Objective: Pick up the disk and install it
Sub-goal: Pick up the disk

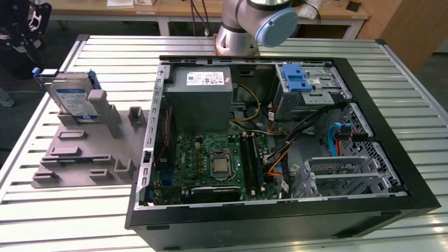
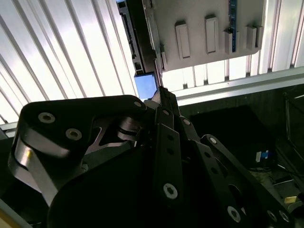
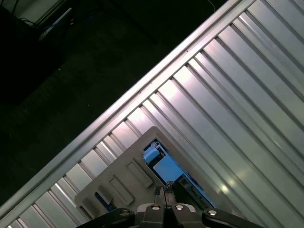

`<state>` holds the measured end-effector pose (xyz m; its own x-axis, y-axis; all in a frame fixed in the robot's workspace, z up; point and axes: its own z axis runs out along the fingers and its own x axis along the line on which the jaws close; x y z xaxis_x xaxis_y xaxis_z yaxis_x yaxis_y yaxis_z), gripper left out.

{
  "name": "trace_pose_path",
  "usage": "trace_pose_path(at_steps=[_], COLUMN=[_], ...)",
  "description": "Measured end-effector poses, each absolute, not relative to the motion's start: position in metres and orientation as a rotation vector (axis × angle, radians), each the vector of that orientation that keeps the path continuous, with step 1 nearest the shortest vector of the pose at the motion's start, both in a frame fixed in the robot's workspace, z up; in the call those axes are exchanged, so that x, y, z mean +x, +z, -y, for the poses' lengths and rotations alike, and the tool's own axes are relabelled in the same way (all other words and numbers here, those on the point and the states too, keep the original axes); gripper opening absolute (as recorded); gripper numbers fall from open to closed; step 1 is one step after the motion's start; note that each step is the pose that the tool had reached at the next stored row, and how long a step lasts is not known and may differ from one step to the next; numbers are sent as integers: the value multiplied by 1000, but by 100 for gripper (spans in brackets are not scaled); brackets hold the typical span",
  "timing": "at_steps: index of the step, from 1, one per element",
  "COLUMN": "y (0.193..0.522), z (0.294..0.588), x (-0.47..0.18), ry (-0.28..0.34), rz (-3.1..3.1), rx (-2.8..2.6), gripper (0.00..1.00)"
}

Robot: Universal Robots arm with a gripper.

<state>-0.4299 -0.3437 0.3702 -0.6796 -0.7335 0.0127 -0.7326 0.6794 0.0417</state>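
Observation:
The disk [image 1: 73,98] stands on edge in a slot of the grey fixture [image 1: 84,152], at the exterior view's left. It is silver-grey with a white-and-blue label and blue frame pieces. In the first wrist view my gripper [image 3: 166,192] hovers over the disk's blue end [image 3: 160,164], fingertips pressed together with nothing between them. In the second wrist view the same narrow fingertips [image 2: 160,92] point at the blue corner of the disk [image 2: 145,85], whose dark edge [image 2: 135,42] runs along the fixture [image 2: 204,28]. The gripper is apart from the disk.
An open computer case [image 1: 392,131] lies on the slatted metal table [image 1: 112,52], at the exterior view's right of the fixture. Inside are a grey power supply box [image 1: 203,102], a motherboard [image 1: 217,163] and a drive cage with a blue latch tab [image 1: 297,79]. The table's edge [image 3: 118,102] runs close beside the fixture.

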Motion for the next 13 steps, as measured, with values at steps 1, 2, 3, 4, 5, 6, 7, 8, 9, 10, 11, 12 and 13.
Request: trace_pose_path(at_steps=[1, 2, 3, 4, 5, 6, 7, 8, 9, 10, 11, 12, 13], y=[370, 370, 370, 370, 370, 370, 370, 370, 370, 370, 370, 370, 370], z=[344, 344, 344, 344, 344, 344, 344, 344, 344, 344, 344, 344, 344], x=[-430, -430, -430, -430, -430, -430, -430, -430, -430, -430, -430, -430, -430], ry=[-51, -51, -51, -51, -50, -50, -50, -50, -49, -49, -49, -49, -49], rz=[2847, 2842, 2836, 2830, 2823, 2817, 2810, 2796, 2790, 2783, 2776, 2772, 2769], rx=[1257, 1270, 1282, 1296, 1310, 1323, 1337, 1365, 1378, 1392, 1404, 1412, 1417], gripper=[11, 11, 11, 11, 11, 11, 11, 11, 11, 11, 11, 11, 11])
